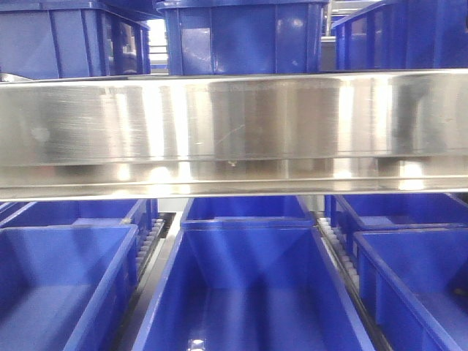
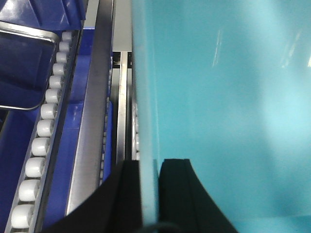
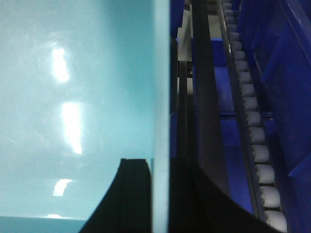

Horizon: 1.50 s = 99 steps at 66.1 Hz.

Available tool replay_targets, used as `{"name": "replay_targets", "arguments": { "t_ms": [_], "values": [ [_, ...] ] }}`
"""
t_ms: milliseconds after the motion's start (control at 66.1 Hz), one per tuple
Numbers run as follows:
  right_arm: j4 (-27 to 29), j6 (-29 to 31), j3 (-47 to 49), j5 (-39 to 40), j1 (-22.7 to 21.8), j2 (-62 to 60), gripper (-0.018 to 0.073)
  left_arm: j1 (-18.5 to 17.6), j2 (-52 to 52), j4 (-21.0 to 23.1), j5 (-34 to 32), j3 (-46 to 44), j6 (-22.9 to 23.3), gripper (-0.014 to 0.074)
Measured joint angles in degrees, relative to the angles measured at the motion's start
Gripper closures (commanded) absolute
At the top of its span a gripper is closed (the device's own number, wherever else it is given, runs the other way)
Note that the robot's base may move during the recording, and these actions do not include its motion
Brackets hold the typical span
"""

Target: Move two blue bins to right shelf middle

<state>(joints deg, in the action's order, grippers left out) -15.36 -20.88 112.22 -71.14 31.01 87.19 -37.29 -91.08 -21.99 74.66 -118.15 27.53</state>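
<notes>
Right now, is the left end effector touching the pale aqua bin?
Touching. Left wrist view: the left end effector clamps the wall of the pale aqua bin from both sides, no gap showing.

No readable text, label, brand, number or sign shows — on any surface, in any view.

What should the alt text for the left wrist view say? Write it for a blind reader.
The left claw grips the wall of a pale aqua bin, one black finger on each side. To its left run a steel rail, white rollers and deep blue bins.
</notes>
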Motion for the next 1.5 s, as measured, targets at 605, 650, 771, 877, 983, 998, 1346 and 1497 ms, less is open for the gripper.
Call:
{"name": "replay_targets", "arguments": {
  "t_ms": [605, 650, 771, 877, 983, 998, 1346, 1497],
  "values": [
    [-0.7, -0.1, 0.1, 0.0, 0.0, 0.0, 0.0724, 0.0, 0.0, -1.3, -6.4, 0.0, -0.4, 0.0707],
    [-0.7, -0.1, 0.1, 0.0, 0.0, 0.0, 0.0724, 0.0, 0.1, -1.4, -6.5, 0.0, -0.3, 0.0707],
    [0.6, -0.2, 0.1, 0.0, 0.0, 0.0, 0.0724, 0.0, 0.3, -1.6, -6.5, 0.0, -0.3, 0.0707],
    [1.3, -0.3, 0.1, 0.0, -0.1, 0.0, 0.0724, 0.1, 0.3, -1.8, -6.5, 0.0, -0.4, 0.0707],
    [1.3, -0.5, 0.1, 0.5, -0.2, 0.0, 0.0724, 0.1, 0.3, -1.8, -6.9, 0.0, -0.5, 0.0707],
    [1.3, -0.5, 0.1, 0.7, -0.2, 0.0, 0.0724, 0.1, 0.3, -1.8, -7.0, 0.0, -0.5, 0.0707],
    [0.7, -0.5, 0.1, 4.8, -0.5, 0.0, 0.0724, 0.2, 0.3, -2.5, -7.8, 0.0, -0.5, 0.0707],
    [0.6, -0.5, 0.1, 4.9, -0.5, 0.0, 0.0724, 0.2, 0.4, -2.6, -7.8, 0.0, -0.5, 0.0707]
  ]
}}
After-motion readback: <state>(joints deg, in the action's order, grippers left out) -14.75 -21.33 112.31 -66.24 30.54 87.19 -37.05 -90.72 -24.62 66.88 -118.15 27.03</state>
